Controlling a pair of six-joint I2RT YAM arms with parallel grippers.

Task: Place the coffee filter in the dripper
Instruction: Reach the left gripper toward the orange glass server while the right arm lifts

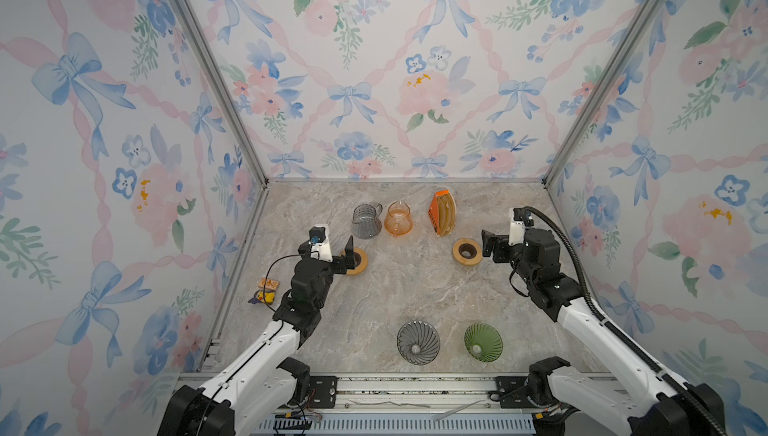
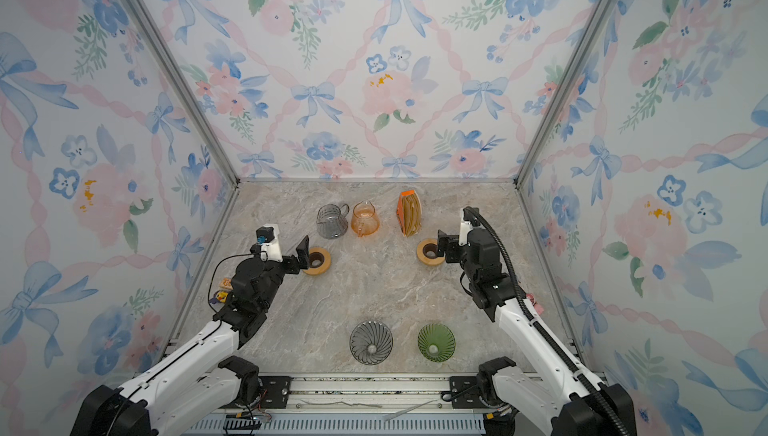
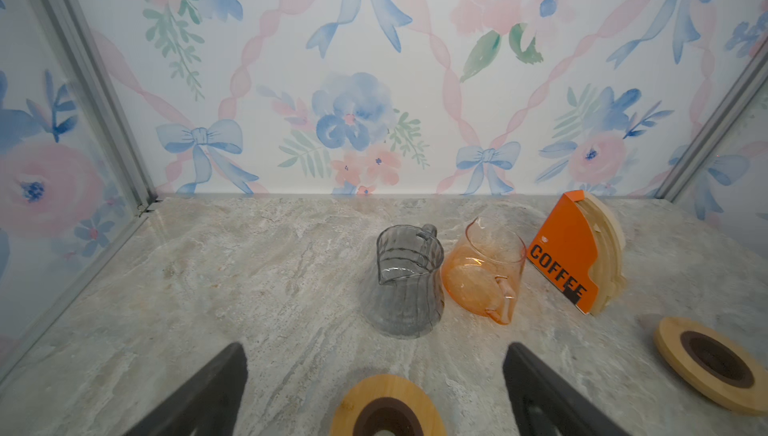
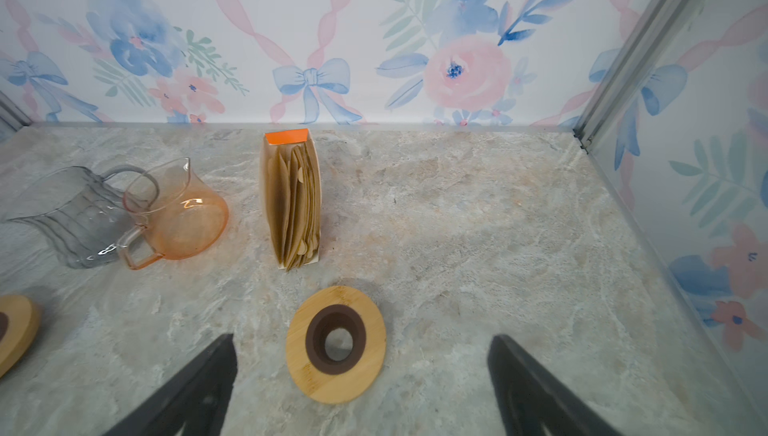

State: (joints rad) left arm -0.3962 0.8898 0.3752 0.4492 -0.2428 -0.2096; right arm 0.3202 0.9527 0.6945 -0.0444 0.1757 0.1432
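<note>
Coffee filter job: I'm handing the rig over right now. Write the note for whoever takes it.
Left gripper: open, empty, by a wooden ring.
Right gripper: open, empty, by the second wooden ring.
Filters: in the orange box at the back of the table, beside the orange jug and grey jug.
Drippers: grey dripper and green dripper near the front edge, both empty.
Done: nothing yet.
Left: pull one filter from the box and set it in a dripper.
</note>
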